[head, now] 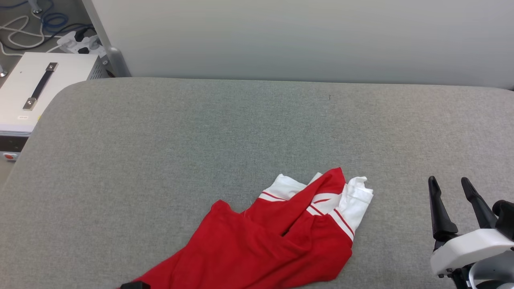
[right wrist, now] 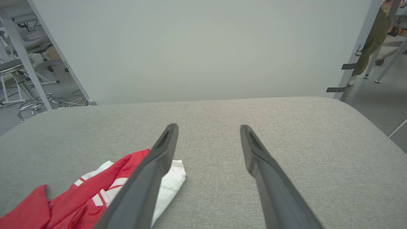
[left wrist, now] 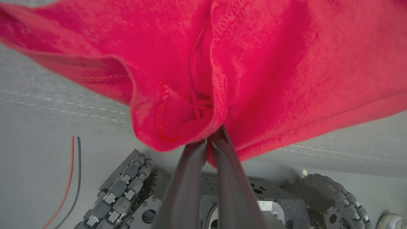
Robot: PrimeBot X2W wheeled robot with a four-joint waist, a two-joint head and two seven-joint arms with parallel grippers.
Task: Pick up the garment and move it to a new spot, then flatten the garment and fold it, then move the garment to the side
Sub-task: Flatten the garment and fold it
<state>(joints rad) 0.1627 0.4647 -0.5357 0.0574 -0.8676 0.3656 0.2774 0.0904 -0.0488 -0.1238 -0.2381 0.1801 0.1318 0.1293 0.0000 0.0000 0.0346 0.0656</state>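
Head view: red shirt (head: 273,241) with white, stripe-trimmed sleeves, crumpled on the grey desk (head: 200,132) near its front edge, sleeves toward the far side, red body running off the lower edge of the view. Left wrist view: fold of the shirt (left wrist: 270,63) pinched between the pressed-together fingers of the left end effector (left wrist: 213,135), cloth draped above the robot's wheeled base (left wrist: 127,187) and red and black wires (left wrist: 68,178) on the floor. Right wrist view: right end effector (right wrist: 208,127) spread wide, over the desk just beside the white sleeve; at lower right in the head view (head: 449,181), apart from the shirt. Beyond the desk: pale partition (head: 301,40), white box (head: 40,88) with dark handle, power strip (head: 80,43).
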